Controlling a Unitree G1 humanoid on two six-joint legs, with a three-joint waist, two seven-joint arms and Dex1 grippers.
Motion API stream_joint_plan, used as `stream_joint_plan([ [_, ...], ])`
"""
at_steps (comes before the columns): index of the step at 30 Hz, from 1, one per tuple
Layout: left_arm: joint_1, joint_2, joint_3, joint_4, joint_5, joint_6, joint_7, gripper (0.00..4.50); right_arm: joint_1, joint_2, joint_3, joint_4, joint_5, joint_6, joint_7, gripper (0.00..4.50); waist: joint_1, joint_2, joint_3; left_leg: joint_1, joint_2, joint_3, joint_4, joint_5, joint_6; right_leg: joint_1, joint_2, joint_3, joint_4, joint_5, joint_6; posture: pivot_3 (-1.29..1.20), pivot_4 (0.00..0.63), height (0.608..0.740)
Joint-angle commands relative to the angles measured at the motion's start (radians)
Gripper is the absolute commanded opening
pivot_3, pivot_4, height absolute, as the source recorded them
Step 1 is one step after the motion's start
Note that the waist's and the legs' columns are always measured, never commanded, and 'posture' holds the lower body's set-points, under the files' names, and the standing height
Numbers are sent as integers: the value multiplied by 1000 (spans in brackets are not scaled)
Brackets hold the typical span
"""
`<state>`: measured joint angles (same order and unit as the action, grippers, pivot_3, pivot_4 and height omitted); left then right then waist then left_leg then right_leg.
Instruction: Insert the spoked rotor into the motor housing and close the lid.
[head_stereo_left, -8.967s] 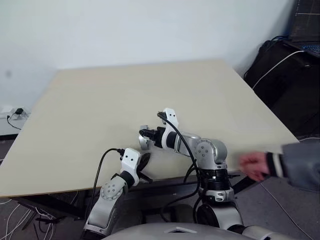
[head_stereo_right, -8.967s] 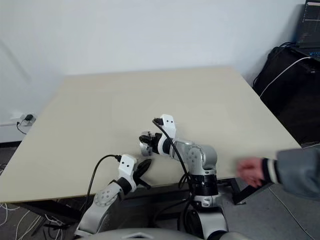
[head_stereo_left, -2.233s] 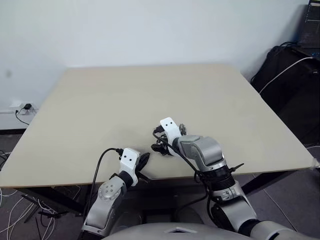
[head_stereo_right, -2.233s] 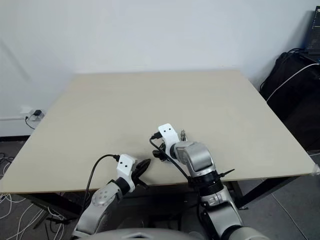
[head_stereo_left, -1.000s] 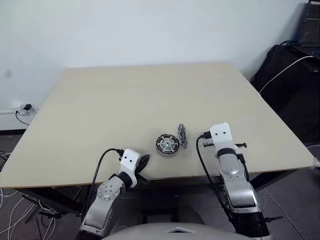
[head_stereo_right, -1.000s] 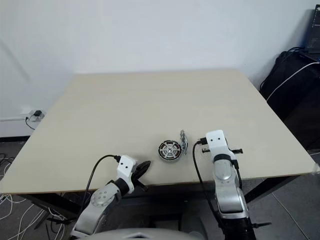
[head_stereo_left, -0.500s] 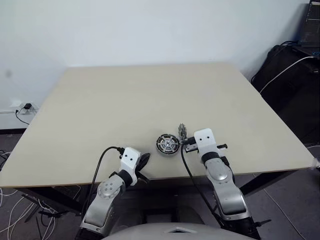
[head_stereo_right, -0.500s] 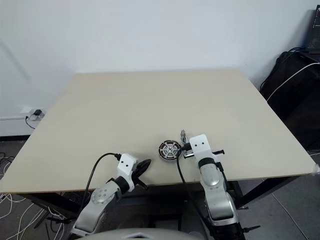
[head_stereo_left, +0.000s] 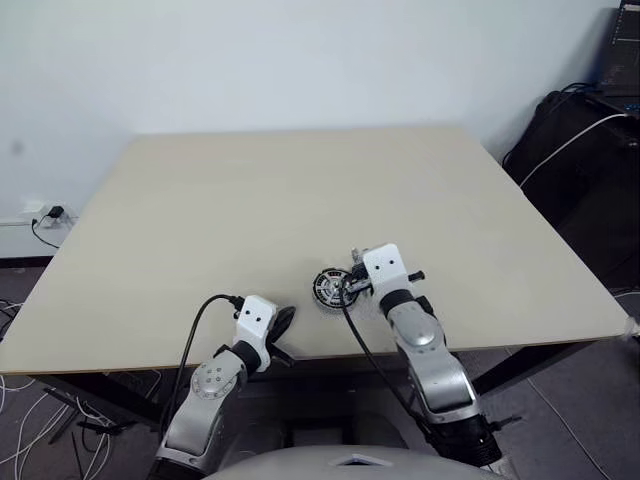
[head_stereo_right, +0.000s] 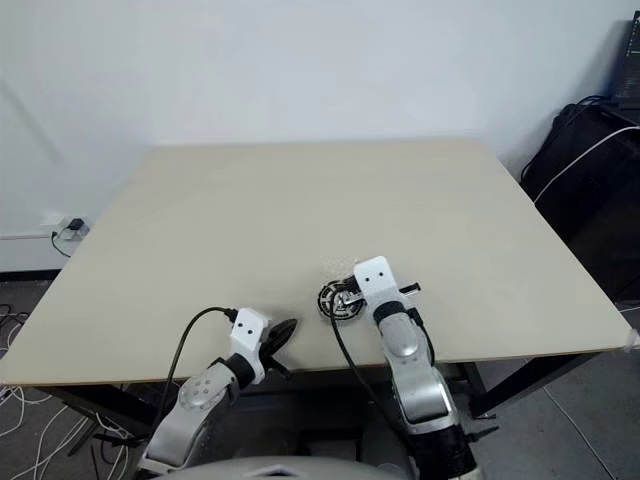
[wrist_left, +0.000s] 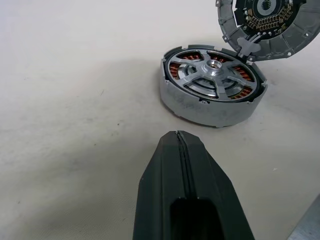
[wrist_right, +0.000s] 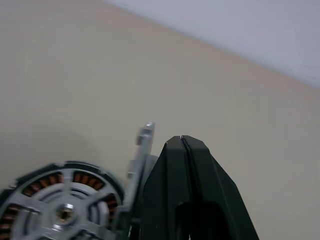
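Since a second ago we see, from the head, our right gripper swung left against the upright lid beside the motor housing holding the spoked rotor, while wrist views show both grippers clenched empty, left gripper short of the housing.

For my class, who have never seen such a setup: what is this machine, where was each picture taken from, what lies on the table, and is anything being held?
It is a humanoid robot with two arms, each ending in a two-fingered black gripper. Two pictures come from cameras on its head, looking down over a beige table; the other two from cameras on each wrist. On the table sits a round motor housing with the spoked rotor already inside, and its hinged lid stands open. The left gripper rests shut near the table's edge. The right gripper, also shut, is right beside the raised lid. Neither holds anything.
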<state>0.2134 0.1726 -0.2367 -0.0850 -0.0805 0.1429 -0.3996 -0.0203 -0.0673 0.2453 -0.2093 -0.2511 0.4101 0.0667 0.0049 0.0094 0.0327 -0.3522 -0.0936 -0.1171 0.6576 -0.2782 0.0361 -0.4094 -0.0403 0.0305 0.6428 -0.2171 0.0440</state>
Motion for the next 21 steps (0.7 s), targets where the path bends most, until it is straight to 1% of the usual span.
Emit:
stream_joint_plan([
  [1, -2, 10, 8, -59, 3, -11, 4, 0, -35, 21, 21, 36, 6, -35, -1, 32, 0, 0, 0, 0, 0, 0, 0, 0, 0, 0, 0, 0, 0, 0, 0, 0, 0, 740],
  [10, 9, 18, 12, -74, 2, -7, 13, 0, -87, 62, 50, 195, 6, -88, -8, 32, -2, 0, 0, 1, 0, 0, 0, 0, 0, 0, 0, 0, 0, 0, 0, 0, 0, 740],
  [13, 9, 19, 13, -76, 2, -5, 14, 0, -92, 68, 50, 226, 12, -94, -7, 32, -2, 0, 0, 1, 0, 0, 0, 0, 0, 0, 0, 0, 0, 0, 0, 0, 0, 740],
  [21, 9, 19, 14, -82, 2, 0, 16, 0, -103, 97, 38, 391, 37, -115, -7, 32, -4, 0, 0, 3, 0, 0, -1, 0, -1, 2, 1, 0, 0, 0, 0, 0, 0, 740],
])
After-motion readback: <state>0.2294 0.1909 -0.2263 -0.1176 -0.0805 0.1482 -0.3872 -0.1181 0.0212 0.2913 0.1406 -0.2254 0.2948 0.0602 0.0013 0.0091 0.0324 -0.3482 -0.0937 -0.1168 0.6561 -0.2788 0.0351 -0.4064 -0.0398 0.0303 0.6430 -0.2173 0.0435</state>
